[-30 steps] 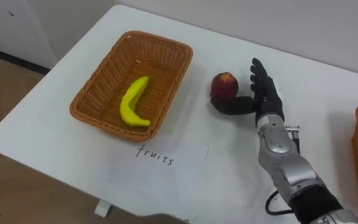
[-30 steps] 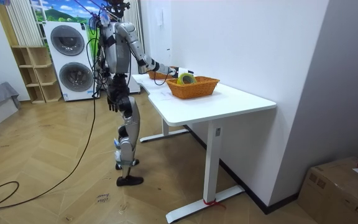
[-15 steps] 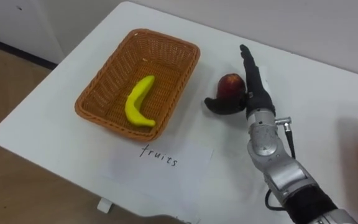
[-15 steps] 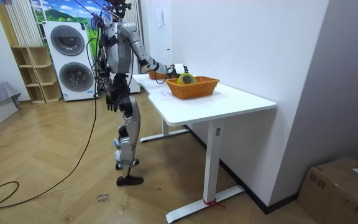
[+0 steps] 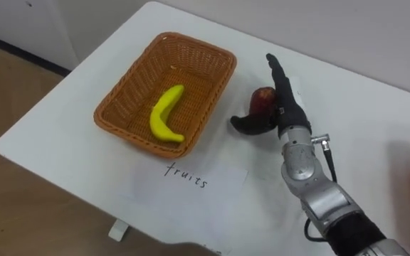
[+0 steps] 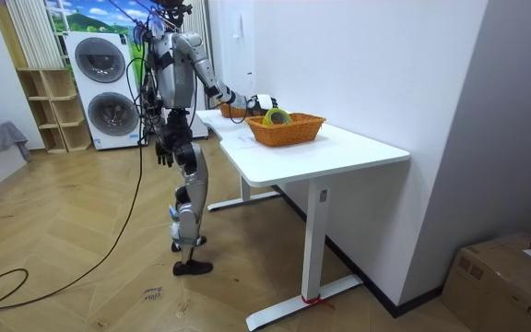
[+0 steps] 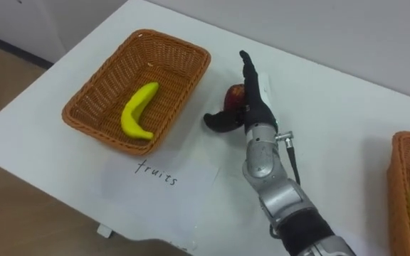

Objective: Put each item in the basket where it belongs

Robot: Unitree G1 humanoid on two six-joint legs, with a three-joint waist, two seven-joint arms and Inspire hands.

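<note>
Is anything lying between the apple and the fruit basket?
The right hand's thumb reaches partly in. Otherwise only bare table lies between the apple and the basket; the right hand stands at the apple's other side, fingers straight.

basket (image 5: 219, 82) wall just left of apple (image 5: 263, 99) | narrow table (image 5: 239, 89) gap between, thumb partly in it | right hand at right side

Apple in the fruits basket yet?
No, the apple sits on the table right of the basket, against the right hand.
</note>
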